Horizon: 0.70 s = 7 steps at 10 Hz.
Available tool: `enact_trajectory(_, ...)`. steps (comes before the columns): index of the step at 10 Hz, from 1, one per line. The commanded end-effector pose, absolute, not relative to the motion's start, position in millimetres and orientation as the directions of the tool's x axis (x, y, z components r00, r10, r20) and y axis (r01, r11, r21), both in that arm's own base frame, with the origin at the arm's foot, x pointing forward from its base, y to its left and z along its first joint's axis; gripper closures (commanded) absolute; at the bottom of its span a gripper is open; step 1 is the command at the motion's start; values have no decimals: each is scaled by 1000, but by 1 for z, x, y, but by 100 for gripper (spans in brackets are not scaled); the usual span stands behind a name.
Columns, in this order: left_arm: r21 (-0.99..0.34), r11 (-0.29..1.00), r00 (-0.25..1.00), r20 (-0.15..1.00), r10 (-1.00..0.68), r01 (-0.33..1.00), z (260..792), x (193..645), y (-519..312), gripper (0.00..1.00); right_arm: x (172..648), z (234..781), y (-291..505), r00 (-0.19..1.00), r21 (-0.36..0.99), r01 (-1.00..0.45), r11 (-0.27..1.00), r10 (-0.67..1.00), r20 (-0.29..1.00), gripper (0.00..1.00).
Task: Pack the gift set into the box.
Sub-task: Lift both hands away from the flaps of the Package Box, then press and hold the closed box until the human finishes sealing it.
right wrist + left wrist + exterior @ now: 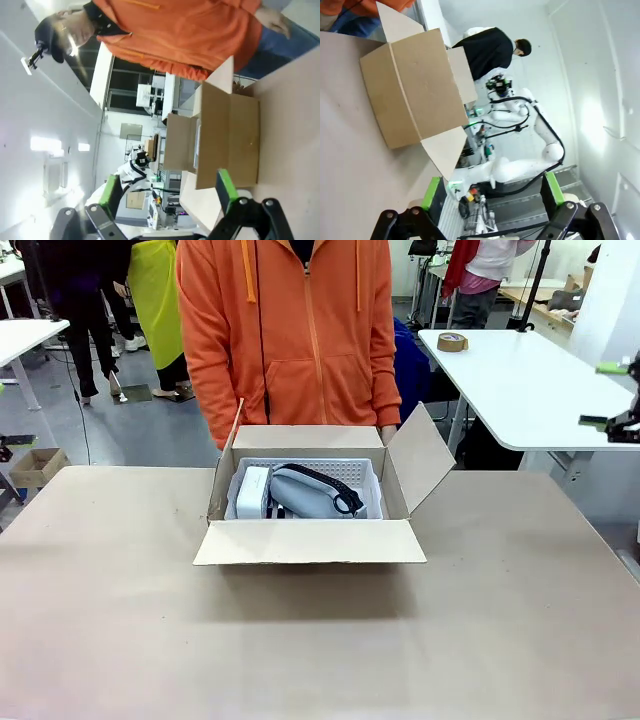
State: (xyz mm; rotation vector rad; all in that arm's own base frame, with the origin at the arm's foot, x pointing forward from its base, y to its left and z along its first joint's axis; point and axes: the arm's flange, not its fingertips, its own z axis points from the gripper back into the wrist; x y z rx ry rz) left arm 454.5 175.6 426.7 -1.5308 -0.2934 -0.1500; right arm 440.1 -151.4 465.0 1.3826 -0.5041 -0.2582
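Note:
The box [312, 540] stands open in the middle of the table, its four flaps spread outward. Inside it sits the gift set [305, 490]: a white perforated basket holding a white bottle and a grey and black item. My right gripper [602, 395] hovers open at the far right, well away from the box and above table height. In the right wrist view the right gripper [167, 192] is open and empty, with the box [230, 140] ahead of it. The left gripper [492, 192] is open and empty too, with the box [415, 90] beyond it.
A person in an orange hoodie [290, 330] stands right behind the box at the far edge. The brown table [320, 650] is bare around the box. A white table with a tape roll [452, 341] stands back right. A small carton [35, 465] lies on the floor at left.

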Motion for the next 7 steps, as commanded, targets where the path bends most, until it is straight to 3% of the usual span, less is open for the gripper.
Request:
enact_trajectory(1,-950,102,951,303,65,296,440,447,170,0,436,482,-148,868,969,-140,205,-445,219,0)
enact_trajectory(7,-950,102,951,303,65,296,440,447,170,0,436,482,-148,868,969,-140,205,-445,219,0)
